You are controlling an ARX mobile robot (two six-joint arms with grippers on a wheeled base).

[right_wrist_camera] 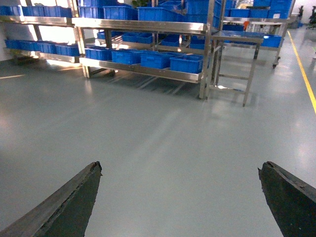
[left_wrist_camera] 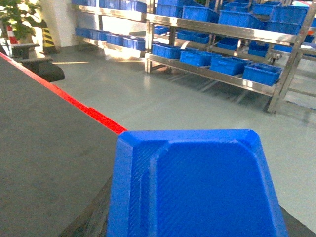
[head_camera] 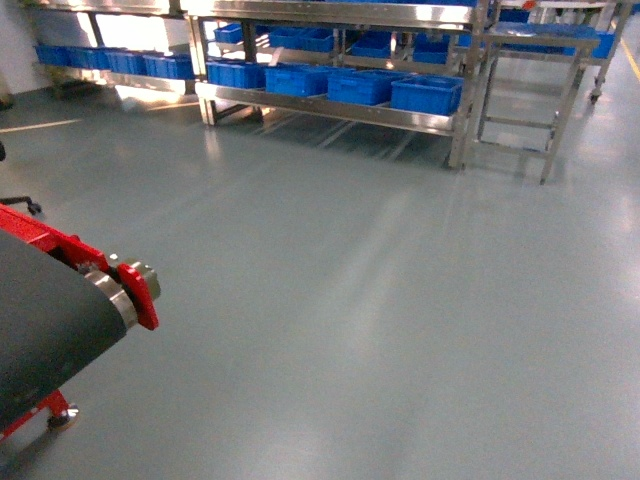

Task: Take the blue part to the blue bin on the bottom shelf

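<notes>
1. Close under the left wrist camera, a blue part (left_wrist_camera: 197,185) fills the lower frame: a moulded tray-like piece with a raised rim, clipped corners and a stepped ledge down its left side. It sits over the dark belt (left_wrist_camera: 44,148) of a red-edged conveyor (head_camera: 60,300), near the belt's end roller.
2. I can barely see the left gripper's fingers in any view, but it most likely already holds the part.
3. Right gripper (right_wrist_camera: 180,197): its two dark fingertips (right_wrist_camera: 74,197) stand far apart with only bare floor (head_camera: 380,300) between them, holding nothing.
4. By its look the part is thin hard plastic, so probably light and stiff, with a smooth, faintly glossy face that could slip under a weak pinch. It does not seem fragile.
5. My guess for the best hold is the raised rim or the stepped ledge, clamped across a wall and not on the flat middle, where the fingers have nothing to bite.
6. Across the floor, well apart from the robot, the bottom shelf (head_camera: 330,108) of the steel rack carries a row of blue bins (head_camera: 425,93) along its front rail.
</notes>
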